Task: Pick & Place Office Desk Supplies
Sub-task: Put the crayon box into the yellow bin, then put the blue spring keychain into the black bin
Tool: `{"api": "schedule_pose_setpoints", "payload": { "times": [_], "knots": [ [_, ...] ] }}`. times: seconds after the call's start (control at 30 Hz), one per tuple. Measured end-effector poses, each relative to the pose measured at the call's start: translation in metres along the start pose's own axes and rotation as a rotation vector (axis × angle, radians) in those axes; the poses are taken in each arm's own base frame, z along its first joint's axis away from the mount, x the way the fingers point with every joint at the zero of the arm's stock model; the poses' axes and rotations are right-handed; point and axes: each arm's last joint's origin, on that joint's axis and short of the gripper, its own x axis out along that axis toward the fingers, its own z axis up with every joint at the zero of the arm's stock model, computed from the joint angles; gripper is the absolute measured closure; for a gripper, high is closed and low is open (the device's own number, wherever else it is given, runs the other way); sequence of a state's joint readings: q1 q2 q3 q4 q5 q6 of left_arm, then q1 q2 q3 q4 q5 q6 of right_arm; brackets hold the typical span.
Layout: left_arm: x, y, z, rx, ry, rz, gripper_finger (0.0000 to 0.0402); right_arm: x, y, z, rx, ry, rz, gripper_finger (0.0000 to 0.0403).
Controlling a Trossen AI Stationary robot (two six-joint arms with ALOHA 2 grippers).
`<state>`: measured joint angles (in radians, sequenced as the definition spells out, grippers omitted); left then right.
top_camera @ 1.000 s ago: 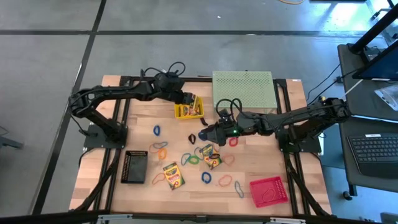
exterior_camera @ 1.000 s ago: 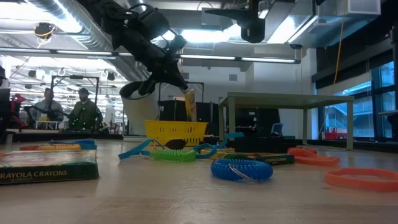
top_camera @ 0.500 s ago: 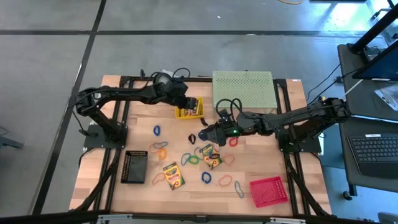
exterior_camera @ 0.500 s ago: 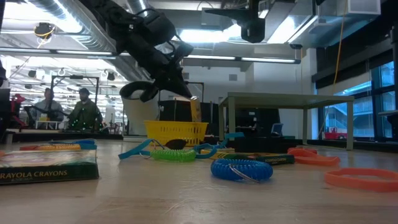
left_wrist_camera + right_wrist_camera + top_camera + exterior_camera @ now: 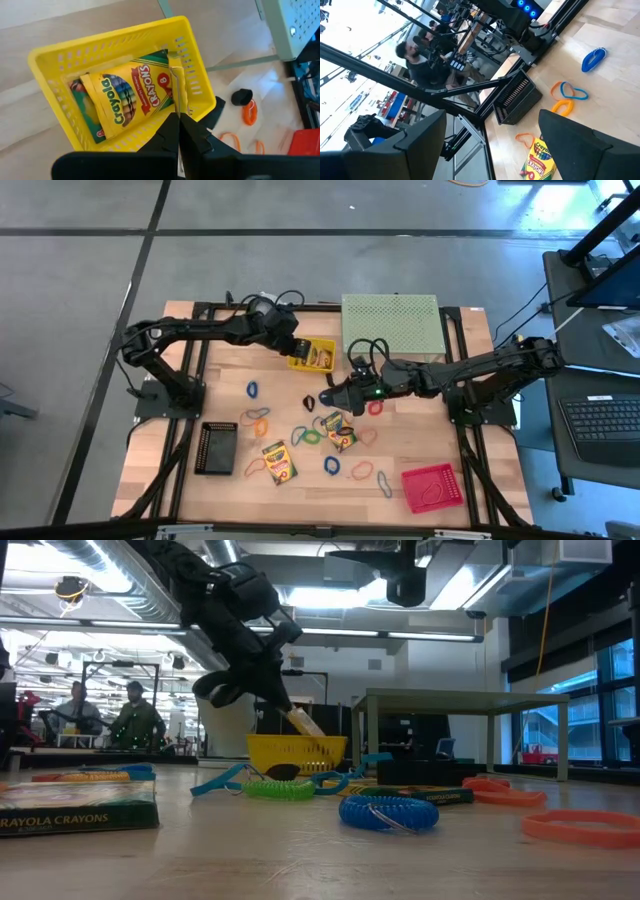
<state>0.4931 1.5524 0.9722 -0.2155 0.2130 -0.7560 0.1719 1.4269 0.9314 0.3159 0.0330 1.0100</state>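
Observation:
A yellow basket [image 5: 312, 356] stands at the table's far middle, beside the pale green stand. In it slants a yellow-and-green crayon box [image 5: 127, 95], with my left gripper [image 5: 179, 119] shut on it just above the basket's left rim [image 5: 272, 700]. Something green shows under the box. My right gripper [image 5: 335, 393] hovers open over the table's middle, above a black clip [image 5: 310, 402] and loose rubber bands, touching nothing. Two more crayon boxes [image 5: 279, 462] [image 5: 338, 431] lie flat on the wood. My left gripper pinches the crayon box by its thin side edge [image 5: 178, 102], near one end, between the two shut fingers. The fingers come slanting down from the table's left. The box leans downward from the fingers [image 5: 303, 721], its lower end inside the basket.
A black basket [image 5: 217, 447] sits near left and a red basket [image 5: 432, 486] near right. The green perforated stand [image 5: 390, 321] is at the far edge. Rubber bands [image 5: 331, 466] lie scattered over the middle and near part. People sit in the room behind [image 5: 130, 720].
My left gripper has sunk toward the yellow basket and tipped further down, still shut. The crayon box, held upright above the basket before, now slants into it. The basket has slid a little toward the table's right.

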Motion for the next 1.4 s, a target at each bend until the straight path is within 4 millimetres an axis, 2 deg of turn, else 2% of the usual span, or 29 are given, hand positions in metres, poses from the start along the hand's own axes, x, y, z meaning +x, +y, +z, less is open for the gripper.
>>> {"api": "schedule_pose_setpoints", "payload": {
  "times": [0.37,0.83,1.0,1.13,1.27,1.4],
  "knots": [
    [0.0,0.0,-0.001,0.165,0.035,-0.031,0.0392,0.0,0.0,0.0,0.0,0.012,0.007,0.0085],
    [-0.004,0.014,0.004,0.244,0.085,-0.014,0.027,0.0,0.0,-0.001,-0.001,0.022,0.013,0.0085],
    [-0.014,0.003,0.021,0.293,0.084,-0.127,0.0251,0.0,0.0,-0.001,-0.001,0.022,0.014,0.0085],
    [-0.026,-0.009,0.024,0.365,0.2,-0.167,0.025,0.0,0.0,0.0,-0.002,0.021,0.014,0.0085],
    [-0.042,-0.017,0.011,0.434,0.394,-0.047,0.0256,0.0,0.001,-0.001,-0.004,0.033,0.021,0.0085],
    [-0.054,-0.018,-0.014,0.456,0.572,0.217,0.0258,0.0,0.001,-0.001,-0.003,0.041,0.026,0.0085]
  ]
}}
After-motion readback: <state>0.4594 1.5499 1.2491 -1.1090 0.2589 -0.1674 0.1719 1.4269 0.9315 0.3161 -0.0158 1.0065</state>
